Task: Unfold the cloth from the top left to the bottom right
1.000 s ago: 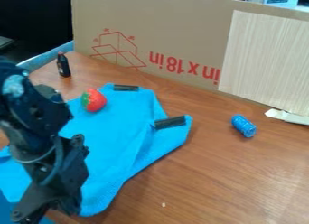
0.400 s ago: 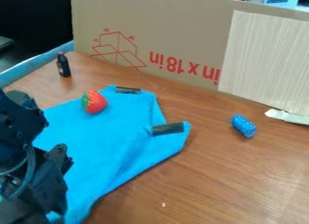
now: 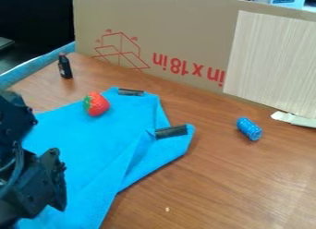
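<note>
Brown cardboard [image 3: 179, 29] with red printing stands upright along the far side of the wood-grained bench [image 3: 228, 191], beyond the tool [image 3: 40, 191]; against its right part is a pale panel [image 3: 271, 62] with fine vertical streaks. At the panel's foot, far off to the right of the tool, lies a torn white scrap [image 3: 293, 119].

In the camera view, the tool is at the lower left, over the near left part of the blue cloth [image 3: 93, 140]. Whether it is wide, narrow or gripping the fabric, I cannot tell. The cloth spreads from under the tool away and to the right, with a crease running through its right part and a corner pointing right.

Beyond the tool, a toy strawberry [image 3: 97, 104] rests on the cloth near its far edge. One dark strip [image 3: 130, 92] lies at the far corner, another [image 3: 171, 131] at the right corner. Farther beyond the tool, a small dark bottle [image 3: 64, 66] stands upright. Well to the tool's right, apart from the cloth, lies a shiny blue cylinder [image 3: 249, 129].
</note>
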Action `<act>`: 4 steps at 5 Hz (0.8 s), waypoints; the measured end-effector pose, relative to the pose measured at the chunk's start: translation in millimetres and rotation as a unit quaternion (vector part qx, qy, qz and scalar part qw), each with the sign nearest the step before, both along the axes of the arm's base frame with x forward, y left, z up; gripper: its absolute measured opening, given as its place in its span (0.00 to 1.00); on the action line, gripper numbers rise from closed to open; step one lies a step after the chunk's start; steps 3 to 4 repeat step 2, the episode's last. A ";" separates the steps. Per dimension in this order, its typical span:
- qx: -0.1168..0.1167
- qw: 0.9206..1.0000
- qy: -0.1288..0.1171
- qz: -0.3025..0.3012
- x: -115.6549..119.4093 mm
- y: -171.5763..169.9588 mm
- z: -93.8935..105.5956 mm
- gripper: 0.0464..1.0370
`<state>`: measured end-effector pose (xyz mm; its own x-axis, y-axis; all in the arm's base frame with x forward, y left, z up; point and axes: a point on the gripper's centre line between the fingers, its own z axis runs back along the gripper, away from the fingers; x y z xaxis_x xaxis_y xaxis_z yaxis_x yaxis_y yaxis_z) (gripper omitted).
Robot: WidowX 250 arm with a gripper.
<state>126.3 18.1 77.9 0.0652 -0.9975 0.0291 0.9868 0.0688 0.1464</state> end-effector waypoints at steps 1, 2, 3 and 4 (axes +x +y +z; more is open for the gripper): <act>0.010 0.998 0.008 0.061 25.6 23.5 12.3 0.96; 0.038 0.983 0.011 0.181 70.7 75.7 27.5 0.96; 0.038 0.983 0.011 0.181 70.7 75.7 27.5 0.96; 0.038 0.983 0.011 0.181 70.7 75.7 27.5 0.96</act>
